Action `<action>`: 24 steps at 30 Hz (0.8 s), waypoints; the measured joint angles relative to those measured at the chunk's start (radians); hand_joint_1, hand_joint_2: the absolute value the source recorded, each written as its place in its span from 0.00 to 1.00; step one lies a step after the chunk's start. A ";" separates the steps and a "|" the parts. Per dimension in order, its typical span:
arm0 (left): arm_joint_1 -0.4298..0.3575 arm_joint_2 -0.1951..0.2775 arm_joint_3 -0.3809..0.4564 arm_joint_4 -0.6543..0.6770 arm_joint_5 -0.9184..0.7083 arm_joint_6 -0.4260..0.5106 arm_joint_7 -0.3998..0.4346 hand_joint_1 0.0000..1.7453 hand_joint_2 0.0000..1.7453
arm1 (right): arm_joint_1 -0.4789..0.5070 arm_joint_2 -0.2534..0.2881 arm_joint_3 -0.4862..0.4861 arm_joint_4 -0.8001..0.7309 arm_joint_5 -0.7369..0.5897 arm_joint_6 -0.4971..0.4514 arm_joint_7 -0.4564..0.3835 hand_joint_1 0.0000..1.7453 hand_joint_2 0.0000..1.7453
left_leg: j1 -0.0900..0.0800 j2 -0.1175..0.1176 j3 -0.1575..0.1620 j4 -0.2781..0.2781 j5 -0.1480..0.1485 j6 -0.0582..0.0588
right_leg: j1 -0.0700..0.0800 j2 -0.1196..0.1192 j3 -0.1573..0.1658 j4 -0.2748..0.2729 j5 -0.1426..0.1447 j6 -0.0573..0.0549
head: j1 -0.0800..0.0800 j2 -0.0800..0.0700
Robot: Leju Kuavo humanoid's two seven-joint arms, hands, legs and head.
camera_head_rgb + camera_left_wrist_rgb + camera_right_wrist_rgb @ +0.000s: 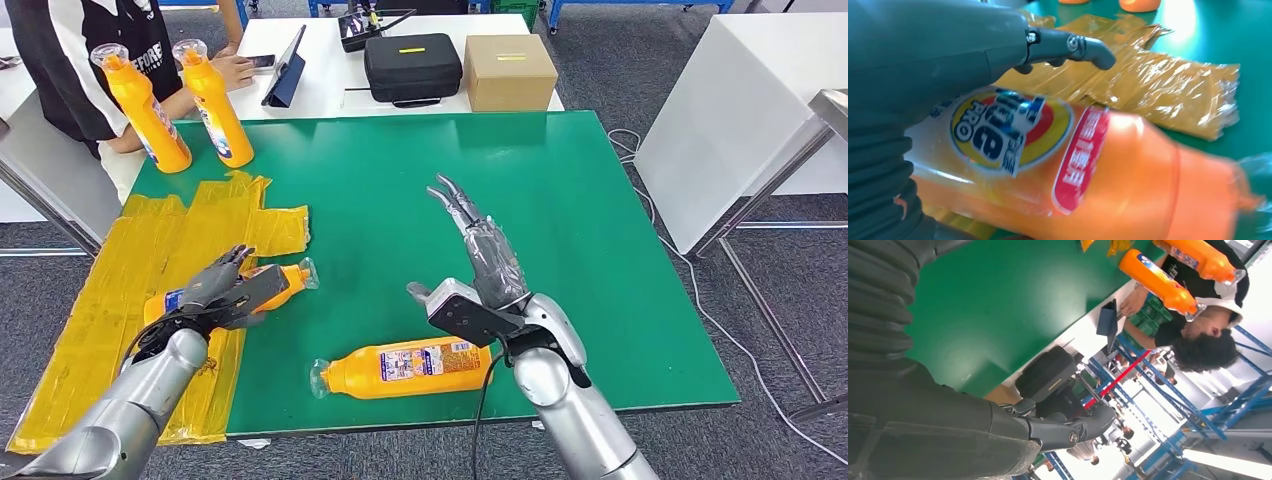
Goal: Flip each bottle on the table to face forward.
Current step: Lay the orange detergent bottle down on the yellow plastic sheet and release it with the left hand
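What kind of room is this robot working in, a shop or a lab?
Probably a lab or test workshop: a green work table for bottle practice, blue metal racking behind, and a black equipment case with a cardboard box on a white table.

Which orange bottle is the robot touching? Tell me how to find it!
Look at the green table, then at the crinkly yellow plastic sheet on its left side. The bottle lies on its side at that sheet's edge, under the robot's left hand. The other lying bottle sits beside the right hand, untouched, and two more bottles stand upright far back.
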 joint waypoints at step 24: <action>0.190 0.004 0.012 -0.532 0.252 -0.034 -0.021 0.00 0.00 | 0.097 -0.016 -0.028 -0.013 0.029 -0.026 -0.009 0.00 1.00 | -0.001 0.001 -0.013 0.000 0.000 0.000 | -0.001 0.000 -0.012 0.000 0.000 0.000 | 0.000 0.000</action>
